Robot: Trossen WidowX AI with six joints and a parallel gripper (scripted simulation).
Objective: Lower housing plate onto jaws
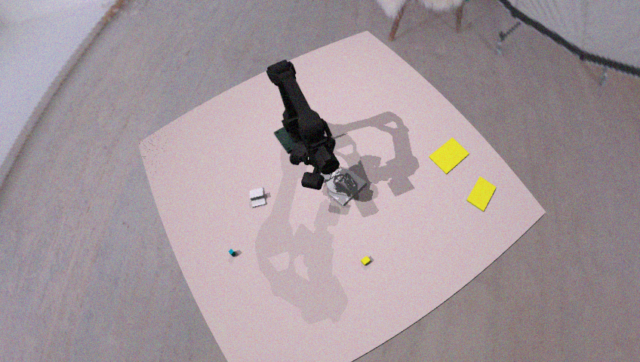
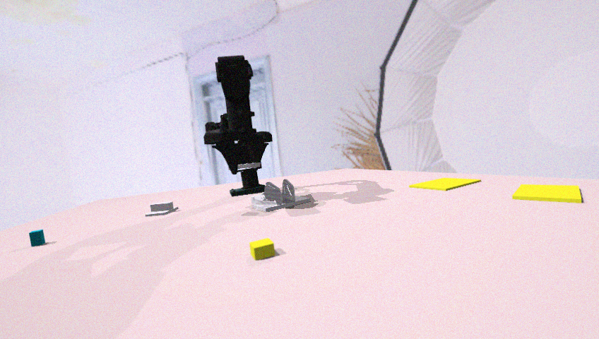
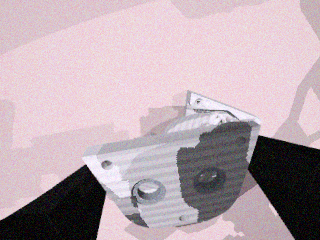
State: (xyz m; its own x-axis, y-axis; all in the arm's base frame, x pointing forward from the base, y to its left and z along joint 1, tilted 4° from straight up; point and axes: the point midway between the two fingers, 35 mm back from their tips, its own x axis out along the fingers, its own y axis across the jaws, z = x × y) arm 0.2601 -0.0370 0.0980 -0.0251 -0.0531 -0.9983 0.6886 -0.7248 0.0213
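Observation:
My gripper (image 2: 248, 168) (image 3: 171, 151) is shut on the housing plate (image 2: 248, 165) (image 3: 162, 160), a light grey plate with two large round holes and small corner holes. The fingers grip its two ends. In the exterior view the plate hangs well above the table and looks nearly level. The grey base (image 1: 360, 191) (image 2: 297, 203) (image 3: 192, 102) rests on the table with two upright jaws (image 2: 280, 191). In the wrist view the held plate covers most of the base and hides the stubs. The top view shows the gripper beside and partly over the base; its fingertips are hidden there.
A white stepped stand (image 1: 257, 197) (image 2: 162, 207) stands left of the base. A teal cube (image 1: 232, 252) (image 2: 37, 237) and a yellow block (image 1: 365, 260) (image 2: 261, 249) lie toward the front. Two flat yellow pads (image 1: 449, 154) (image 2: 547, 193) lie at the right.

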